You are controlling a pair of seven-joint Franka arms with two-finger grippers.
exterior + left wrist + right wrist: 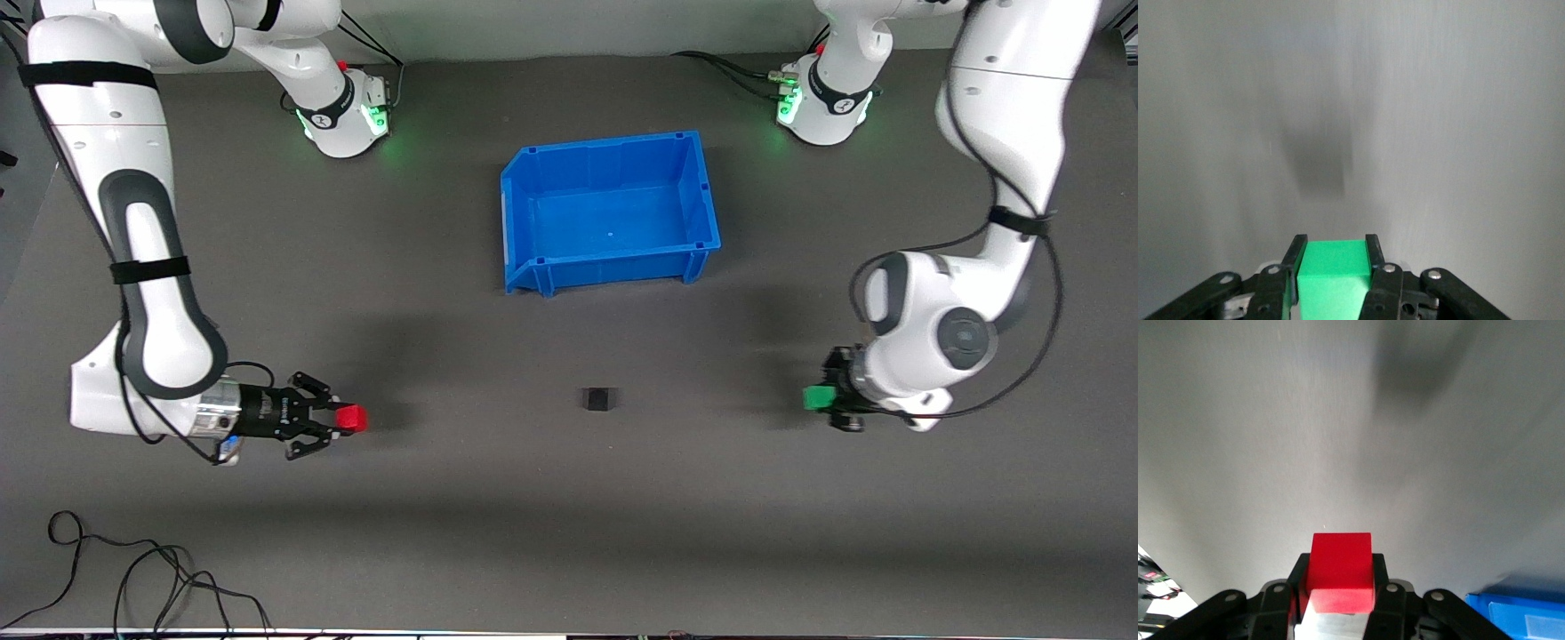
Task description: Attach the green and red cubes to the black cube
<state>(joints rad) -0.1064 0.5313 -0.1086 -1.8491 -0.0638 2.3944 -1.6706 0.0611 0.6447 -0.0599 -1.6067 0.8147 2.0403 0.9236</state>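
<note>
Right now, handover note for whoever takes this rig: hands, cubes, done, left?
Left hand: shut on the green cube, over the table toward the left arm's end.
Right hand: shut on the red cube, over the table toward the right arm's end.
Black cube: alone on the table between the two hands, nearer the front camera than the blue bin.
Done: both coloured cubes are gripped.
Left: bring each to the black cube and attach; neither touches it yet.
</note>
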